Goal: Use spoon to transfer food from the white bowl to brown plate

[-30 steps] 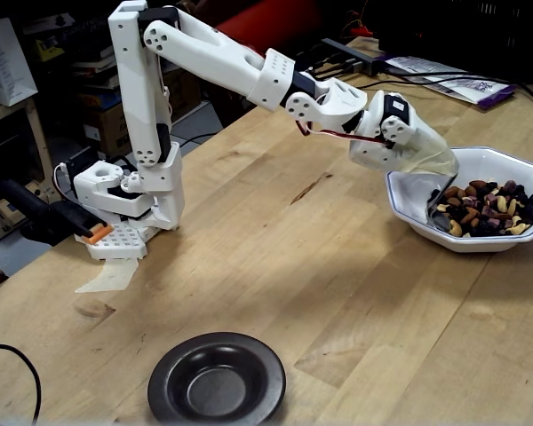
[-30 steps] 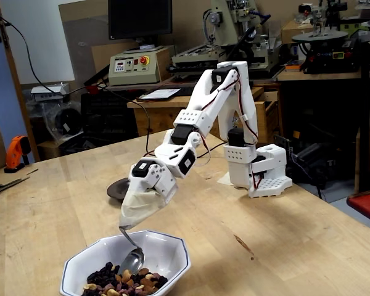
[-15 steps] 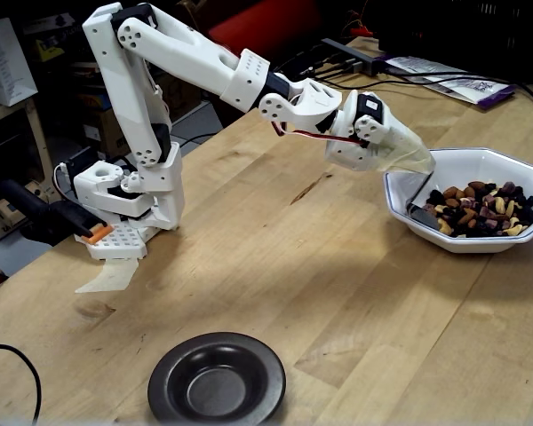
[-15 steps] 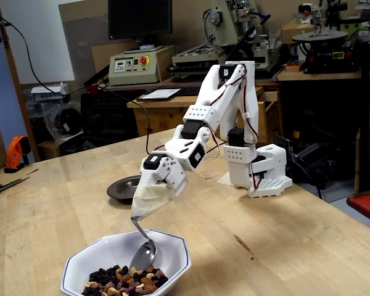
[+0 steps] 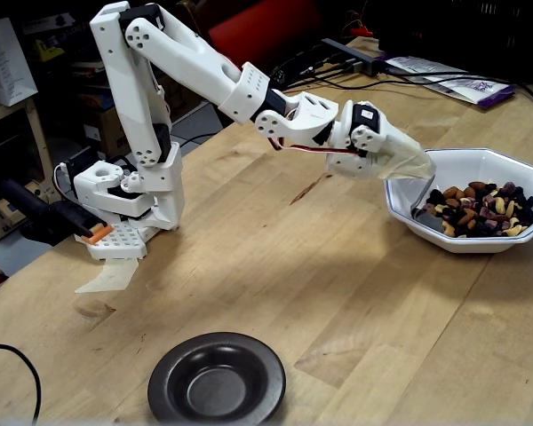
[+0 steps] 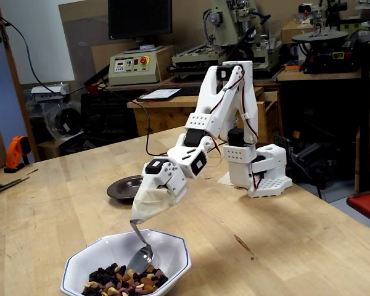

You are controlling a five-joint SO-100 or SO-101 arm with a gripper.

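Observation:
The white bowl (image 5: 515, 245) stands at the right in a fixed view and holds the food (image 5: 480, 209), a mix of brown, pale and dark pieces. My gripper (image 5: 413, 170), wrapped in a pale translucent cover, hangs over the bowl's left rim, shut on the spoon (image 5: 424, 213). The spoon's shiny oval end rests inside the bowl at the edge of the food. Another fixed view shows the gripper (image 6: 140, 213), the spoon (image 6: 140, 254), the food (image 6: 120, 287) and the bowl (image 6: 176, 246) from the opposite side. The brown plate (image 5: 173, 366) lies bare near the front edge, seen far back as plate (image 6: 124, 187).
The arm's white base (image 5: 124, 191) is clamped at the table's left edge. Papers and cables (image 5: 444, 80) lie at the far right corner. A black cable (image 5: 9, 355) curls at the front left. Workshop benches and machines (image 6: 234, 37) stand behind the table.
The gripper drew back slightly toward the bowl's rim. The spoon shifted slightly at the edge of the food.

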